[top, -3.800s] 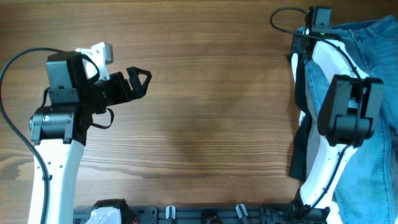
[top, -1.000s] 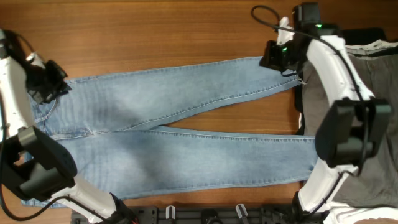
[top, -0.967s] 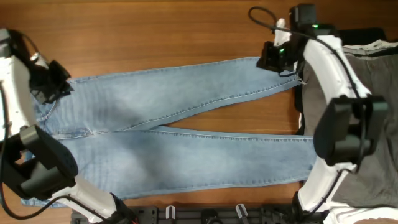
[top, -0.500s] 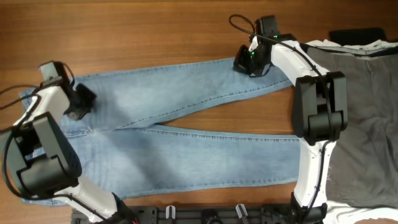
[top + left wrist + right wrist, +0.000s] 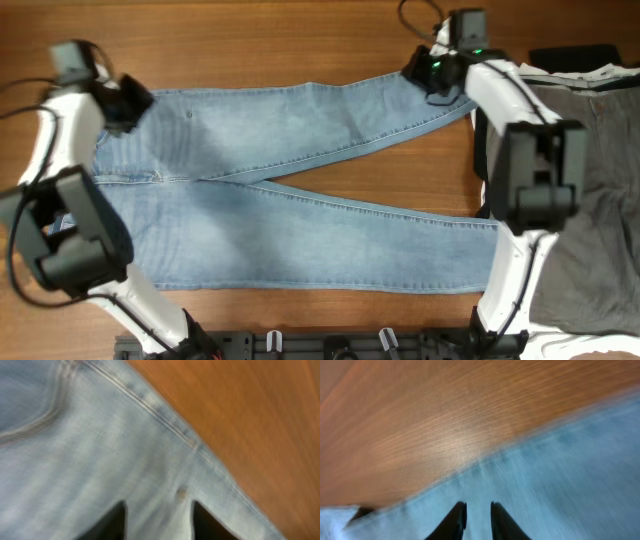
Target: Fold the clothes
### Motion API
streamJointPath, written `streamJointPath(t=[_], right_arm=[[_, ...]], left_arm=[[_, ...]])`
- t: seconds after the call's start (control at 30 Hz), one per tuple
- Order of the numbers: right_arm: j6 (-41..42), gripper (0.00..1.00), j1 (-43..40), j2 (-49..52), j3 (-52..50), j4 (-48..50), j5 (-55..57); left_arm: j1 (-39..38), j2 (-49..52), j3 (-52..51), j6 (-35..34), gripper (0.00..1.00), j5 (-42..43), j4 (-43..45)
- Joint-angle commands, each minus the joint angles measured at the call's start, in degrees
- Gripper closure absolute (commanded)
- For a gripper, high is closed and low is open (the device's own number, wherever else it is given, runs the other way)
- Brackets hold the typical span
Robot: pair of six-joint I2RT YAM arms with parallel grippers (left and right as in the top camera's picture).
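Spreading and lining up is judged to be the step in hand. The jeans (image 5: 300,190) are laid full-length on the worktop (image 5: 300,40), with the waistband by the left edge and both legs run out towards the right edge. The farther leg slants up to the far right corner, so a wedge of bare wood is left between the legs.

The left claw (image 5: 128,100) is moving above the upper part of the farther leg. In its blurred wrist view its fingers (image 5: 112,522) are seen somewhat apart with denim below them, and no cloth is nipped. The right claw (image 5: 438,75) is at the hem of the farther leg. Its fingers (image 5: 456,519) are drawn nearly together over denim, but the hem is judged not yet to be pinched.

For a clean fold, the farther leg should be carried over onto the nearer one. Waist corner and hem are best moved together at one pace, kept low and lightly taut so that no crease is trapped. The outer seams should be matched before anything is let go. The grey garment (image 5: 590,180) along the right edge should be kept out of the sweep.
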Motion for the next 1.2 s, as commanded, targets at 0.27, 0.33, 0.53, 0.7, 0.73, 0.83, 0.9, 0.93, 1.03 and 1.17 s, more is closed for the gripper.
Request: streamJointPath(t=[0.27, 0.33, 0.53, 0.7, 0.73, 0.83, 0.9, 0.93, 1.03, 1.17], right_arm=[[1.79, 0.96, -1.51, 4.76, -5.9, -10.38, 12.9], [2.45, 0.96, -3.74, 5.79, -5.9, -7.54, 12.85], [-3.19, 0.96, -7.85, 4.11, -1.92, -3.54, 2.64], [-4.39, 0.28, -7.74, -0.66, -1.9, -18.67, 2.25], [-4.35, 0.24, -7.76, -0.59, -2.08, -22.1, 3.28], [-4.22, 0.23, -7.76, -0.37, -4.31, -23.45, 8.94], [-4.28, 0.28, -7.74, -0.02, -4.85, -19.69, 8.87], [-4.33, 0.36, -7.56, 0.15, -4.85, -15.72, 8.9], [-10.49, 0.41, -8.04, -1.27, -2.82, -7.02, -0.61], [-12.04, 0.32, -8.28, -13.29, -0.44, -7.74, -4.24]], left_arm=[[7.43, -9.14, 4.74, 18.71, 0.11, -1.77, -26.99], [7.5, -9.14, 4.55, 19.26, 0.01, -5.18, -27.19], [11.3, -9.09, 3.76, 16.15, 0.06, -7.08, -29.62], [15.13, -9.05, 0.9, 16.28, 0.02, -7.02, -31.36], [15.1, -9.05, 0.68, 16.28, 0.02, -7.04, -31.5], [15.1, -9.05, 0.61, 16.48, 0.01, -7.1, -31.43], [15.1, -9.05, 0.61, 16.48, 0.0, -7.13, -31.41], [15.1, -9.05, 0.61, 16.46, 0.0, -7.13, -31.23], [15.13, -9.05, 0.55, 16.35, 0.06, -7.13, -32.85], [19.56, -9.05, -0.79, 8.74, 0.15, -14.03, -38.75]])
